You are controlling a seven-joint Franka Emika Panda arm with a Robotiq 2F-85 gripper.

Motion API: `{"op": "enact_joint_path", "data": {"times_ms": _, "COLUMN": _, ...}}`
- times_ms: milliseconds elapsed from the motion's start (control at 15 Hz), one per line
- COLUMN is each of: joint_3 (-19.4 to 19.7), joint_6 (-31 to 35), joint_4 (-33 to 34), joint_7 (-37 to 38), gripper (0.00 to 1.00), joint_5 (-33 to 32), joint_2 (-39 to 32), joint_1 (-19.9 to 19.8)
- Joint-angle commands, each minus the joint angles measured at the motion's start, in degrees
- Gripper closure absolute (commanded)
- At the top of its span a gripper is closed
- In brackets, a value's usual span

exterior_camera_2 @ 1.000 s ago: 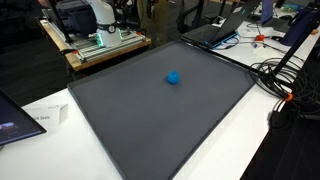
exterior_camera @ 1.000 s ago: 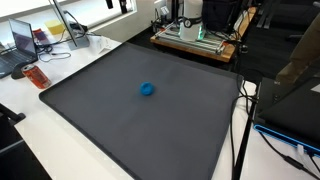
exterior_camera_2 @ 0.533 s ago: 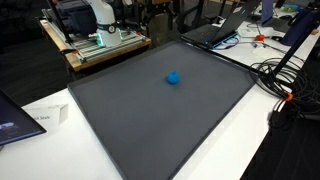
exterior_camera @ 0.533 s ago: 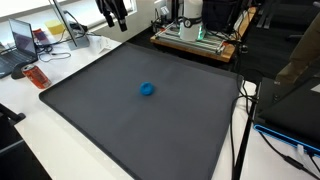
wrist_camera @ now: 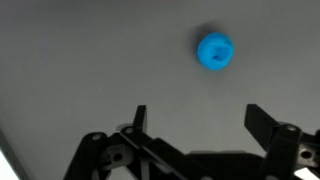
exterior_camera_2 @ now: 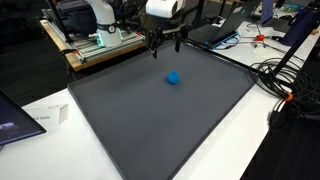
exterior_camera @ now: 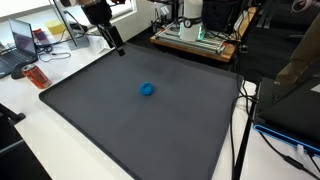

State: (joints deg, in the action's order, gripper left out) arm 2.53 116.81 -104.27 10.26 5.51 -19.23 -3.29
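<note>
The claw is held up in the air over the far part of the dark mat. Its two fingers are spread wide. Nothing is held between them and nothing is touched. In the wrist view the claw shows a big open gap with only bare mat under it.

The small blue thing is seen ahead of the claw and lower down, lying on the mat. It is not lined up with the middle of the gap but is set a little toward one finger. It is small and blurry, so it may be a ball or a round cap. In an exterior view the blue thing lies alone, apart from the claw. The mat is laid on a white desk.

The step in hand is judged to be the reach: the claw is open and near, but not yet over the blue thing. For the next move, the claw needs to be brought forward and a bit sideways, until the blue thing is under the middle of the gap. Then it needs to be lowered straight down. Care is called for, since a round thing can be knocked away.
</note>
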Motion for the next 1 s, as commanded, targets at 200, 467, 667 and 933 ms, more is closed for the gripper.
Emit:
{"op": "enact_joint_path", "data": {"times_ms": 200, "joint_3": -0.74, "joint_6": -8.39, "joint_4": 9.47, "joint_7": -0.07, "gripper": 0.00, "joint_5": 8.23, "joint_2": -8.93, "joint_1": -1.69}}
{"op": "enact_joint_path", "data": {"times_ms": 467, "joint_3": -0.36, "joint_6": -11.79, "joint_4": 11.30, "joint_7": 1.47, "gripper": 0.00, "joint_5": 11.56, "joint_2": -11.51, "joint_1": -2.18}}
{"op": "enact_joint_path", "data": {"times_ms": 667, "joint_3": 0.07, "joint_6": -12.83, "joint_4": 11.07, "joint_7": 4.16, "gripper": 0.00, "joint_5": 13.70, "joint_2": -12.90, "joint_1": -2.70}}
{"op": "enact_joint_path", "data": {"times_ms": 933, "joint_3": 0.08, "joint_6": -12.95, "joint_4": 11.63, "joint_7": 7.69, "gripper": 0.00, "joint_5": 17.34, "joint_2": -15.02, "joint_1": -3.50}}
